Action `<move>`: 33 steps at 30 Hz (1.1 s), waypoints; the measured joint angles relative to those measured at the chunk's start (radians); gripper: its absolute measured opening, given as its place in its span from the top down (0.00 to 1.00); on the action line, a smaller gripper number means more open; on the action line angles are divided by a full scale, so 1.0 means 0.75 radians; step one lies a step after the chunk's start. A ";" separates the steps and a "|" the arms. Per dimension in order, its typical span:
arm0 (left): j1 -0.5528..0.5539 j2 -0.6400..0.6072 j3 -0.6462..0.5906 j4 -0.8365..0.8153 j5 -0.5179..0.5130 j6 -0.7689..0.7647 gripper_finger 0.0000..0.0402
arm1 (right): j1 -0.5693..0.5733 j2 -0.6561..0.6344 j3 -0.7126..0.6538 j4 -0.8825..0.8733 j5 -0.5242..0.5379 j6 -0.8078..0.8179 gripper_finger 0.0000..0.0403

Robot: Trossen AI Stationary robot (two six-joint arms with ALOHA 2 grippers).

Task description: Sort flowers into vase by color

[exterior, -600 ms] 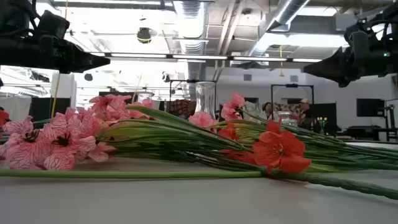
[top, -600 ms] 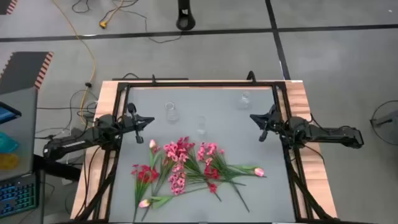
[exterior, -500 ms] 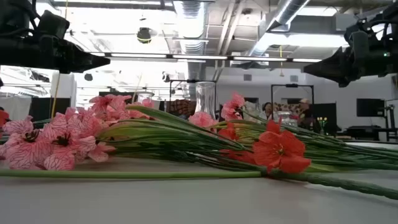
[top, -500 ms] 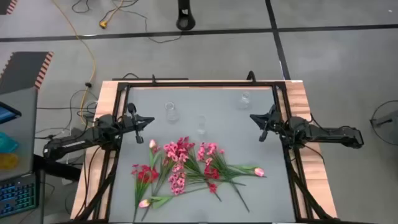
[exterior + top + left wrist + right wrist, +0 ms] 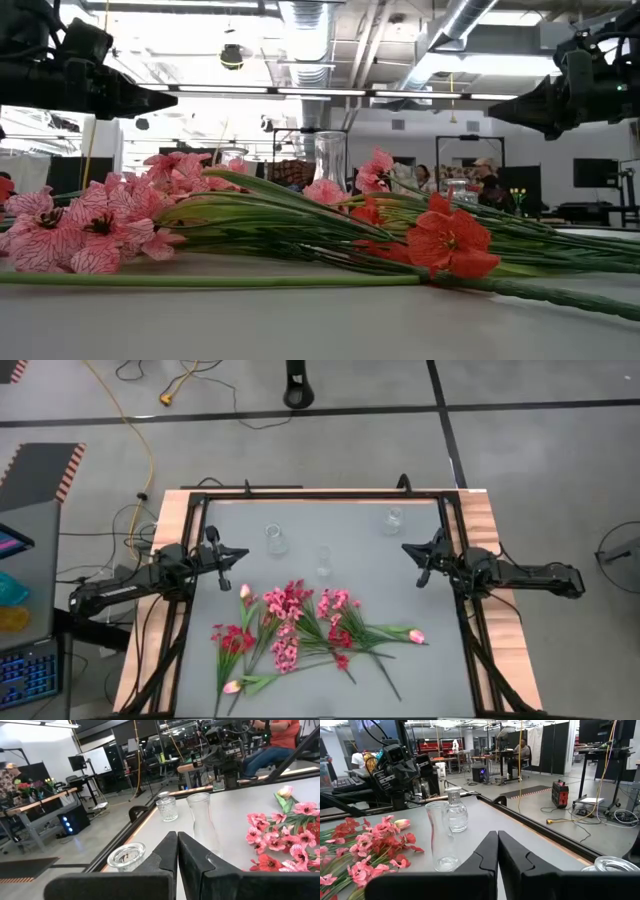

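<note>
A pile of green-stemmed flowers (image 5: 300, 630) lies flat on the grey table's near half: deep red clusters (image 5: 233, 639), pink blossom sprays (image 5: 285, 603) and pale pink buds (image 5: 416, 636). Three clear glass vases stand upright beyond them: one (image 5: 276, 539) left, a slim one (image 5: 323, 560) in the middle, one (image 5: 394, 520) far right. My left gripper (image 5: 232, 554) hovers shut at the table's left side, my right gripper (image 5: 410, 549) shut at the right side; both are above the table and touch nothing.
A dark metal frame (image 5: 320, 492) borders the table. Bare grey surface (image 5: 350, 530) lies between the vases and around the far half. In the wrist views the room beyond shows desks, equipment and seated people (image 5: 280, 740).
</note>
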State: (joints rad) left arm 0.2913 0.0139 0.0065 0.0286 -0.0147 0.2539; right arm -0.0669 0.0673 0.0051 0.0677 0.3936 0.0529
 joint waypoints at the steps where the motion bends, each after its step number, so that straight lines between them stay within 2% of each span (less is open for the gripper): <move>1: 0.000 0.000 0.000 0.000 0.000 0.000 1.00 | 0.000 0.000 0.000 0.000 0.000 0.000 0.91; 33: 0.000 0.000 0.000 0.020 -0.002 0.017 1.00 | 0.000 0.000 0.000 0.000 0.000 0.000 0.91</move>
State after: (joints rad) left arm 0.2913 0.0139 0.0067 0.0437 -0.0158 0.2667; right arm -0.0671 0.0673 0.0051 0.0677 0.3936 0.0528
